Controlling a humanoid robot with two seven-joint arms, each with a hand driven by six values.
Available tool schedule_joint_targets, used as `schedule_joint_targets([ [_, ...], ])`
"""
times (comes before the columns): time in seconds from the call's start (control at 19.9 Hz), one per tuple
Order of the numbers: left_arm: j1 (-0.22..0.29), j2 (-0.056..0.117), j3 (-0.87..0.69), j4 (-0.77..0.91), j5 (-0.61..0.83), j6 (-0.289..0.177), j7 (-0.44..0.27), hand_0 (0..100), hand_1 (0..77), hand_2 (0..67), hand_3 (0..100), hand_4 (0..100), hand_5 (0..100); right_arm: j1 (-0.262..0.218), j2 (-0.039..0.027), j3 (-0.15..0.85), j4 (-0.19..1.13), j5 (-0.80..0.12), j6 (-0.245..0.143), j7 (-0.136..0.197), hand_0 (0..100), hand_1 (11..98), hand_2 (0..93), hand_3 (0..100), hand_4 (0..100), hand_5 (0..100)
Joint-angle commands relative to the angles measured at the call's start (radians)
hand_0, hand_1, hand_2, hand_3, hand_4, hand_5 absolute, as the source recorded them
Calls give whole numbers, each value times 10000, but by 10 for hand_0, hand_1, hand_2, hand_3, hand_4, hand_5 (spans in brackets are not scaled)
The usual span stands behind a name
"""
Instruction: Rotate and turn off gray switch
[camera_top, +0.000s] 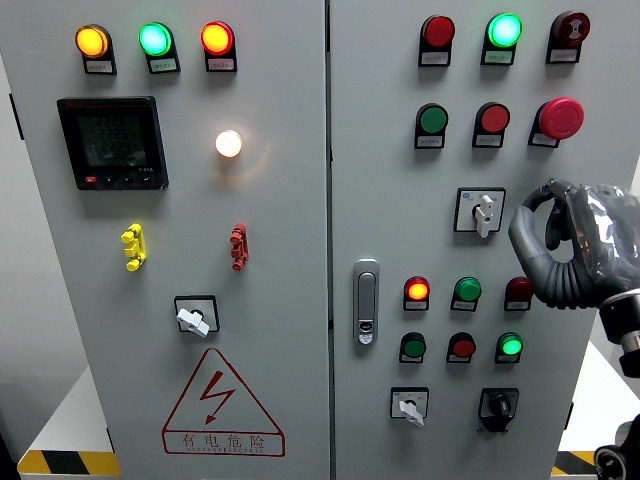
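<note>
Here the panel fills the view, and nearly everything on it lies left of the one hand in sight. Farthest from that hand, along the top of the left door, run an amber lamp (91, 41), a green lamp (155, 39) and a red-orange lamp (217, 38), all lit. Below them sit a dark digital meter (112, 142) and a glowing white lamp (229, 143). Lower again are a yellow handle (133, 247), a red handle (238, 246), a white-knobbed rotary switch (194, 318) and a red warning triangle (222, 405).

Closer in, a chrome door latch (367, 301) sits at the left edge of the right door, somewhat below the hand's level. The gray switch (481, 211), a rotary selector on a square plate with its pale knob pointing down, is just beside the hand on its left, at about finger height and apart from it. Above the hand is a red mushroom button (560, 117); below and left of it are small indicator lamps, one lit red lamp (417, 290) among them, and further down a black knob (498, 405).

The right hand (560, 245) comes in from the right edge, its dark fingers (535, 215) curled into a loose hook facing the panel and grasping nothing, with clear film over its back.
</note>
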Motion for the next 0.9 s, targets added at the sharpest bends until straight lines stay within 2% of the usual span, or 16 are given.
schedule_joint_targets([
  [0.0, 0, 0, 1, 0, 3, 0, 2, 889, 0, 133, 187, 82, 109, -374, 1, 136, 549, 27, 2, 386, 709, 313, 474, 713, 619, 975],
  [0.05, 0, 0, 1, 0, 3, 0, 2, 889, 0, 133, 187, 82, 109, -603, -14, 197, 794, 27, 2, 677, 703, 316, 467, 671, 577, 935],
  [0.1, 0, 0, 1, 0, -12, 0, 2, 889, 0, 133, 188, 82, 109, -757, -14, 289, 948, 27, 2, 847, 690, 321, 441, 602, 495, 837],
  [0.4, 0, 0, 1, 0, 3, 0, 2, 889, 0, 133, 187, 82, 109, -1357, -14, 581, 1624, 27, 2, 1646, 644, 348, 292, 359, 258, 541],
  [0.5, 0, 0, 1, 0, 3, 0, 2, 889, 0, 133, 187, 82, 109, -1388, -30, 658, 1731, 42, 2, 1707, 629, 354, 248, 315, 216, 493],
  [0.55, 0, 0, 1, 0, 3, 0, -14, 889, 0, 133, 187, 82, 109, -1418, -15, 658, 1762, 42, 2, 1844, 621, 358, 233, 287, 193, 462],
  [0.65, 0, 0, 1, 0, -12, 0, 2, 889, 0, 133, 187, 82, 109, -1617, -30, 658, 1992, 42, 2, 2243, 609, 365, 191, 246, 151, 420],
  [0.75, 0, 0, 0, 0, 3, 0, 2, 888, 0, 133, 187, 82, 109, -1725, -30, 673, 2115, 42, 2, 2428, 601, 372, 168, 219, 124, 364],
  [0.85, 0, 0, 1, 0, -12, 0, 2, 888, 0, 133, 187, 82, 109, -1908, -30, 780, 2344, 27, 2, 2871, 592, 380, 115, 171, 103, 288],
])
